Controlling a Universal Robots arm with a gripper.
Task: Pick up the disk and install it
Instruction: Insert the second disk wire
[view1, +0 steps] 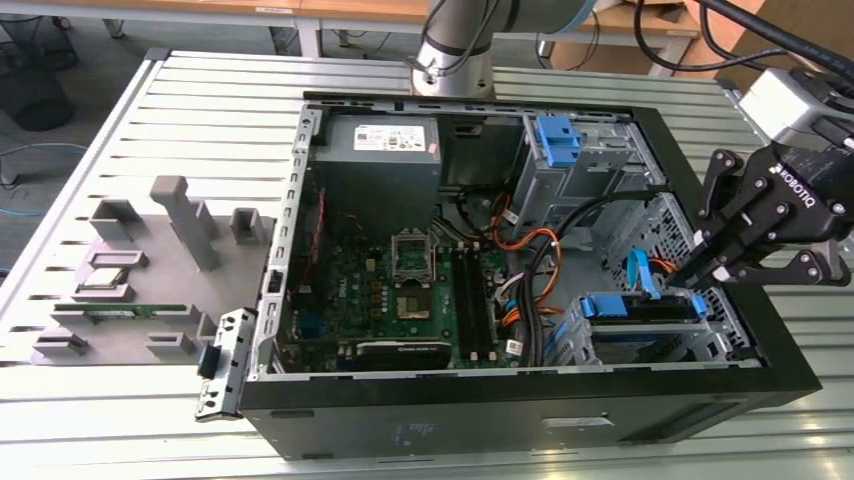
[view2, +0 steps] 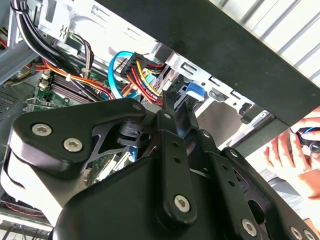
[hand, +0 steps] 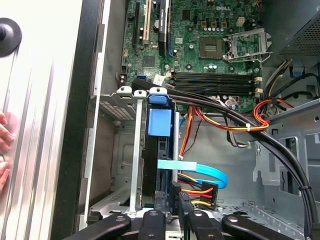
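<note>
The hand (view1: 705, 272) hangs over the open case (view1: 400, 420), at the corner with the drive cage, on the exterior view's right. Its fingers (view1: 714, 262) point down into the cage and come close together at the tips. They seem to be at the black connector with the coloured wires, but the contact itself is hidden, so it is not sure if they really pinch it.

The disk sits directly under the hand, already inside the cage (hand: 127, 150). In the first wrist view it stands on its edge between the metal walls, with its blue tab (hand: 160, 121) straight ahead of the fingertips. Its long axis runs away from the hand, toward the motherboard (hand: 210, 45). So the disk lies below and just in front of the fingers, not to one side.

A light blue cable (hand: 200, 170) and a bundle of coloured wires (hand: 197, 192) lie very near the fingertips, between the hand and the disk's end. Thick black cables (hand: 240, 120) cross beside the cage.

A person's hand (view2: 295, 150) is outside the case wall, well apart from the disk.
</note>
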